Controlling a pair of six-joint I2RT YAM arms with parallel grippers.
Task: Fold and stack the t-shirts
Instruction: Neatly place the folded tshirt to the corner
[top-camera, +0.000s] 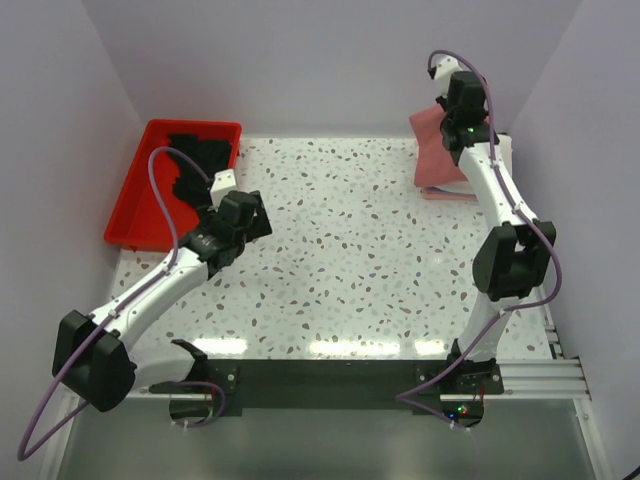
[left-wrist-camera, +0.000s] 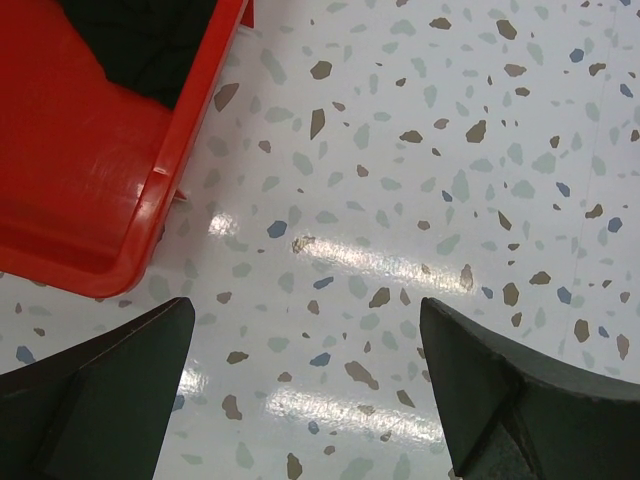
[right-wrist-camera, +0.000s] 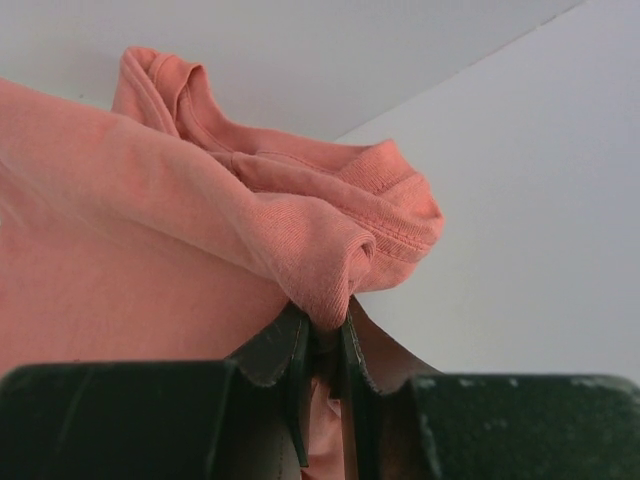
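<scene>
Dusty-rose cloth fills the right wrist view: a t-shirt (right-wrist-camera: 150, 230) bunched into a thick fold, its ribbed collar curling over the top. The right pincer (right-wrist-camera: 325, 320) is clamped on that fold, the two dark fingers (right-wrist-camera: 275, 350) pressed close with only the pinched cloth between them. Pale wall shows behind the garment.

In the top view, the red plastic tray (top-camera: 140, 215) sits at the far left corner of the speckled counter (top-camera: 350, 260). The dusty-rose t-shirt (top-camera: 435, 150) hangs well apart from the tray, straight across the counter from it at the opposite far corner. There it is held up off the surface by the right pincer (top-camera: 447, 118), on an arm reaching high. Below the hanging shirt, equally far from the tray, a flat layer of pinkish cloth (top-camera: 450, 192) lies on the counter; how many pieces it is made of cannot be told.

A black t-shirt (top-camera: 200, 160) lies crumpled inside the tray, toward its far end. It also shows at the upper edge of the left wrist view (left-wrist-camera: 150, 40), resting on the tray's glossy floor (left-wrist-camera: 80, 170).

The left pincer (top-camera: 255, 212) hovers just beside the tray's right wall, above bare counter (left-wrist-camera: 450, 150). Its fingers (left-wrist-camera: 110, 390) stand wide apart with nothing between them, and the tray's rim lies just beyond the left fingertip, not touching it.
</scene>
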